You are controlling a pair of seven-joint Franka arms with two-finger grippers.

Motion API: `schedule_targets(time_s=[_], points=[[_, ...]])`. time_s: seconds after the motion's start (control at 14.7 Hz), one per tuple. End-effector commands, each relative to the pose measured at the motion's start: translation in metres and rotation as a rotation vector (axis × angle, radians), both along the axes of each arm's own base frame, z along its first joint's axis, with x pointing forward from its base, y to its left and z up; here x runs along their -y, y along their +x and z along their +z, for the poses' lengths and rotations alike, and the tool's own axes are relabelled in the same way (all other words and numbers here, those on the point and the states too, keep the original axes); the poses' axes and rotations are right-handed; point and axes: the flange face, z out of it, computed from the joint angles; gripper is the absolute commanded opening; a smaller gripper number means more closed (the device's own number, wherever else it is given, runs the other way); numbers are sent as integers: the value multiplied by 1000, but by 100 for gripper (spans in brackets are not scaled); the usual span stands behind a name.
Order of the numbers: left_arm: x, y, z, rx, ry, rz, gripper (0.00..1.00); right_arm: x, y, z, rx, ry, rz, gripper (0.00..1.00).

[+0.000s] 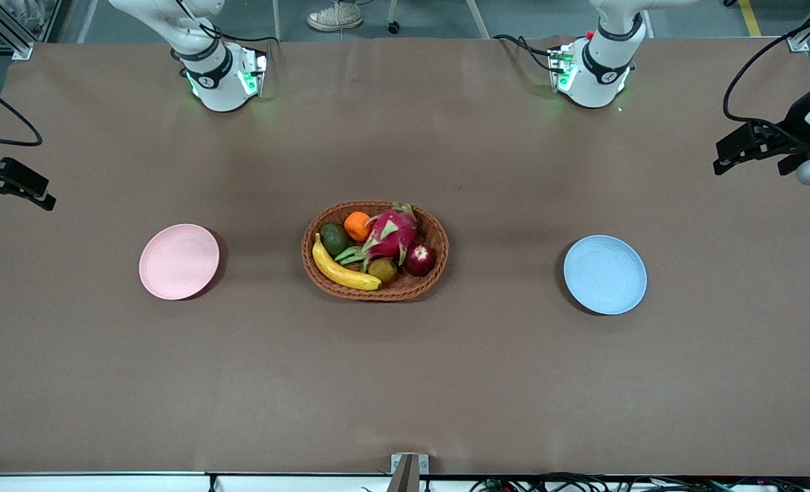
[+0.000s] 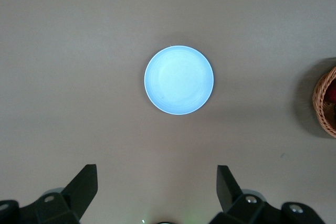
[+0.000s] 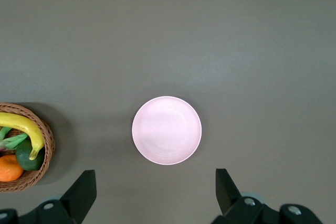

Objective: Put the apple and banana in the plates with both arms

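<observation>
the front view alone shows the whole basket [image 1: 375, 250] mid-counter: the banana [image 1: 342, 270] lies along its rim toward my right arm's end, the apple [image 1: 420, 259] sits toward my left arm's end, with a dragon fruit [image 1: 391, 235], orange [image 1: 358, 225], avocado [image 1: 334, 238] and kiwi [image 1: 382, 270] between them. my right wrist view catches only the basket's edge with the banana [image 3: 23, 129], and my left wrist view only a sliver of wicker. my left hand [image 2: 157, 187] hangs wide and holding nothing over the counter [image 1: 446, 383] near the blue plate [image 2: 179, 80]. my right hand [image 3: 156, 187] hangs wide, holding nothing, near the pink plate [image 3: 166, 129]. both plates are bare.
</observation>
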Motion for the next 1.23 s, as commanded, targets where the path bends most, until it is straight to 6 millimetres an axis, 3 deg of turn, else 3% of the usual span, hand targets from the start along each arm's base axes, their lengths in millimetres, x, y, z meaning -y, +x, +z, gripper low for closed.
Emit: schedule_targets(time_s=[0.0,0.27,0.48,0.61,0.68,0.75,0.82,0.95,1.09,1.16], points=[[-1,-4,6,4,2,-7,100,-2,-6,7,8,-10,7,100],[-8,1,0,-7,2,4,100,-2,-6,7,10,-10,7,100],[-7,24,-37,-64,-19,-1,100,0,-2,9,26,19,-5,100],[14,41,-67,-91,-23,-18,100,-6,16,-2,30,27,6,100],[35,47,-81,-95,-44,-49,100,-10,23,-14,15,30,10,100],[44,57,-102,-110,-71,-46,100,-17,36,-42,-32,33,25,100],[52,65,-117,-114,-85,-44,100,-30,44,-63,-71,21,47,100],[91,74,-145,-102,-92,-93,100,-49,44,-72,-96,21,72,100],[126,78,-173,-116,-88,-68,100,-83,44,-79,-109,22,102,100],[141,77,-184,-121,-85,-39,100,-95,48,-96,-137,25,113,100]])
